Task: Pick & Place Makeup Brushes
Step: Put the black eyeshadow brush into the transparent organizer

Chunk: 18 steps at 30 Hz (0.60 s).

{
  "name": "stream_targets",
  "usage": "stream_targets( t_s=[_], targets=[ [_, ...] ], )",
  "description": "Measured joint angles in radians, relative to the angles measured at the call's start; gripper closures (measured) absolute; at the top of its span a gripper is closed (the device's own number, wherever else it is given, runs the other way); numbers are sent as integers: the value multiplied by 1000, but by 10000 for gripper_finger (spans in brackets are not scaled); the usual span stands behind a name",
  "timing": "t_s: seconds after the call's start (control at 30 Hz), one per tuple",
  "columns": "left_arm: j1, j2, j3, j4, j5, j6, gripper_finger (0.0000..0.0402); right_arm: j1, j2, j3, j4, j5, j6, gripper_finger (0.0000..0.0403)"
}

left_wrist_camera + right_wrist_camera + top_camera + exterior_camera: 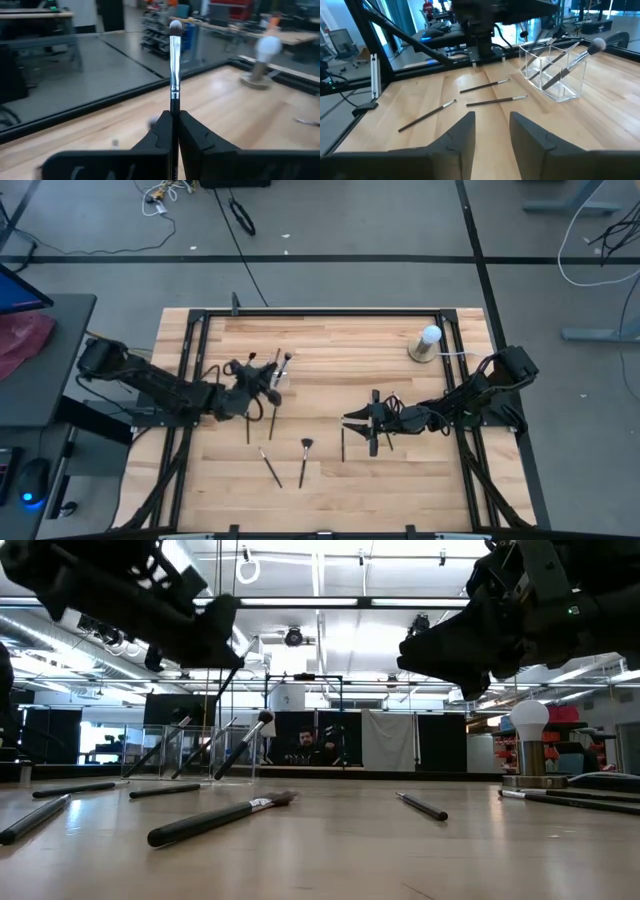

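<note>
Pinching an upright makeup brush [174, 75], the left gripper [175, 130] hovers near a clear holder [552, 70]; right gripper [492, 132] fingers spread.

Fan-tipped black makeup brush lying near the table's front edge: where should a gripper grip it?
Probably mid-handle on the fan-tipped black makeup brush, from straight above, fingers straddling it: it lies flat, apart from others. The open right gripper is nearest.

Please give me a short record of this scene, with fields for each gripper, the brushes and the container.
left gripper: shut on a makeup brush, raised above the table beside the clear holder
right gripper: open, empty, raised over the table
clear holder: already holds several brushes, leaning
loose brushes: several lying flat on the wooden table
white ball on round base: far right corner, untouched
</note>
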<state>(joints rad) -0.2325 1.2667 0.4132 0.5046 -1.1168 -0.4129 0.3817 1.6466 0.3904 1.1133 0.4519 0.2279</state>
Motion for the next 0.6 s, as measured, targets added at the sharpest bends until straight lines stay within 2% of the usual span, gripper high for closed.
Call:
stream_targets(
  t_s=[0.23,0.6],
  targets=[
    [97,16,-44,44,20,-2,387,0,0,0,0,0,0,287],
    [103,16,-108,37,45,-59,385,0,0,0,-1,0,0,287]
  ],
)
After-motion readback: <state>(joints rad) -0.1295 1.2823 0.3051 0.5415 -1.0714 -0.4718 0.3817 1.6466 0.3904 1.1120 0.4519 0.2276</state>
